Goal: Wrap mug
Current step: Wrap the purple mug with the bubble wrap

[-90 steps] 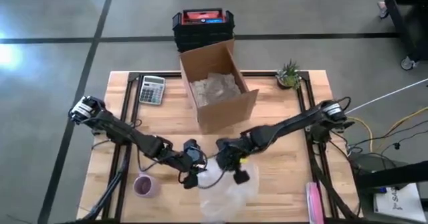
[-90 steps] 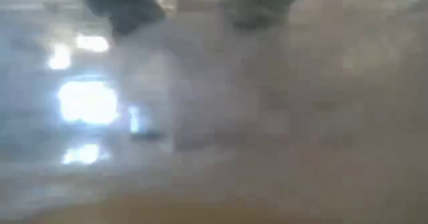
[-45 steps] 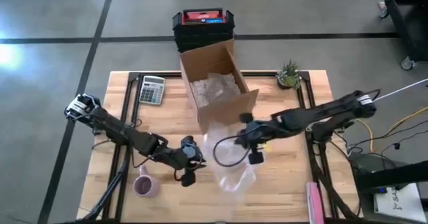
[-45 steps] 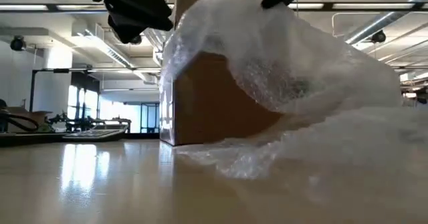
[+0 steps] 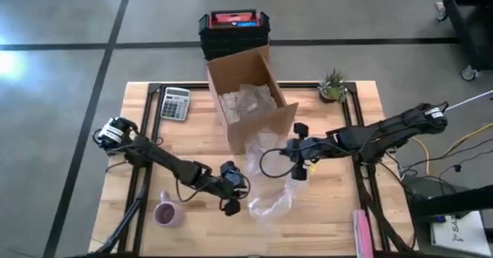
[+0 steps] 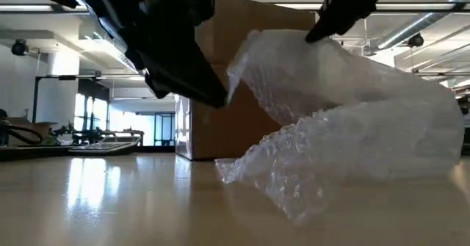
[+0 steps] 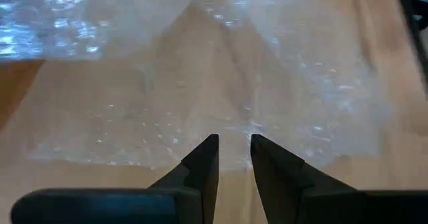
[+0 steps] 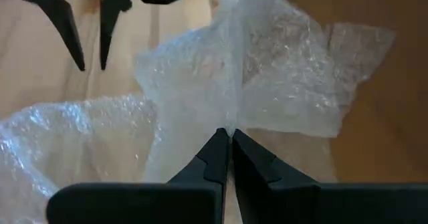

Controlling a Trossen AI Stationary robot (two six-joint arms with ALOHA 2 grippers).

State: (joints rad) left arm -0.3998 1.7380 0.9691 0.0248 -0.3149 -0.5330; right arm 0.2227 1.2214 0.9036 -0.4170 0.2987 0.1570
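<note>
Right tool, pinched on the clear crinkled bubble-wrap sheet, should be kept high; left tool, narrowly parted, is best aimed at the sheet's edge. Pink ceramic mug sits at the left tool's 8 o'clock on the wooden counter, unwrapped.

Clear, crinkled plastic bubble wrap lies beside the matt brown cardboard box on the smooth, glossy wooden table.

A workshop hall: concrete floor, ceiling strip lights, exposed ducts.
</note>
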